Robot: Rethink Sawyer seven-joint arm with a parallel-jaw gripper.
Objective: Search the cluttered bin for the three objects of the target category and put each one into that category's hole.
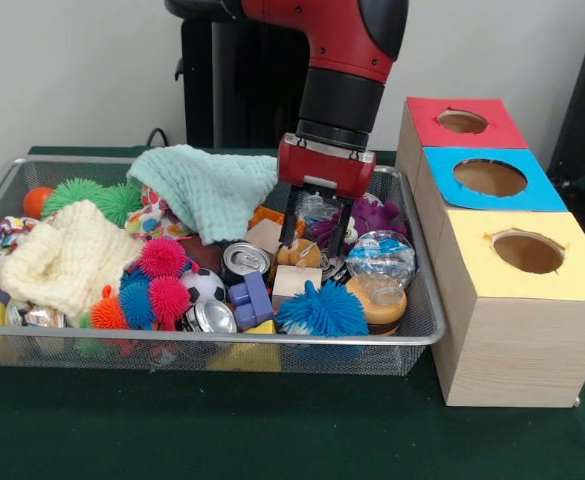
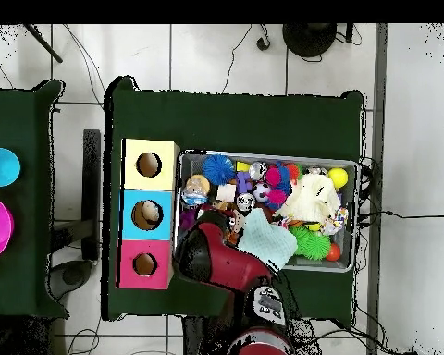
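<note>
A dark green table (image 1: 272, 430) holds everything, with a plain pale wall behind it. On it sits the wire bin (image 1: 412, 335), full of toys, cans and cloths. Right beside the bin stand the wooden boxes, and the red hole (image 1: 462, 121) is on the one farthest back.

My claw (image 1: 315, 238) hangs low inside the bin, at the end nearest the boxes. Its two black fingers (image 1: 289, 222) are spread apart and hold nothing. A small tan-brown thing (image 1: 302, 253) lies right between and just under my tips. I think it is the tan plush, but I cannot be sure.

The purple plush (image 1: 372, 216) lies in the bin just beside my claw, on the side toward the boxes. I cannot find the tiger.

To do this well, I think I should go straight down, close on the soft toy only, and keep clear of the can (image 1: 245, 260) and the clear ball (image 1: 380, 256) close by.
</note>
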